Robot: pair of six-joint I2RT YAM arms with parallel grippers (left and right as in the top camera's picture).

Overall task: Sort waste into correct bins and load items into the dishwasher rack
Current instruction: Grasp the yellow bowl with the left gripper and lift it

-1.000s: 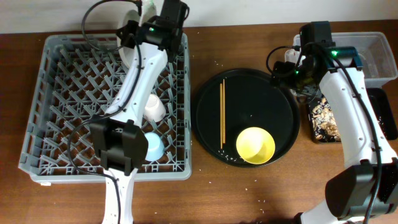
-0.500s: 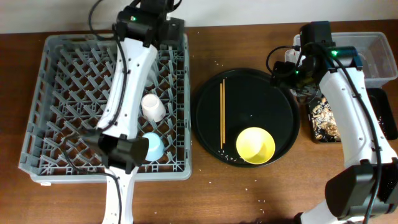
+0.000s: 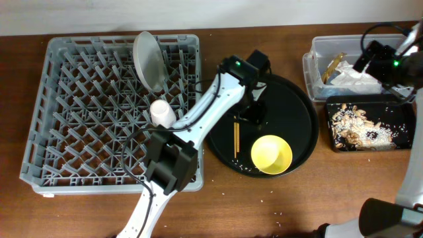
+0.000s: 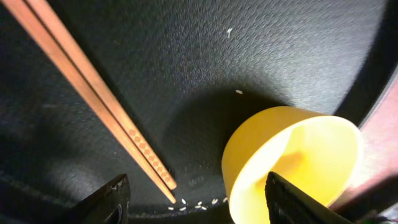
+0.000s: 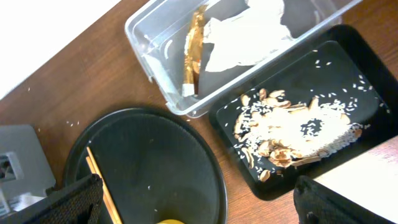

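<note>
My left gripper hangs open over the round black tray, with nothing held. In the left wrist view its fingertips frame the ends of the two chopsticks and the near rim of the yellow bowl. The white plate stands on edge in the grey dishwasher rack, and a pink cup sits beside it. The left arm hides the light-blue cup. My right gripper is open and empty above the clear tub, which holds napkins and a tan scrap.
The shallow black tray next to the tub carries food leftovers and rice. Loose rice grains lie on the round tray beside the bowl. The left arm stretches across the rack's right edge.
The left gripper let go of the plate, which now stands in the rack, and swung right over the round tray. The right arm moved right, off the tub's left end.
</note>
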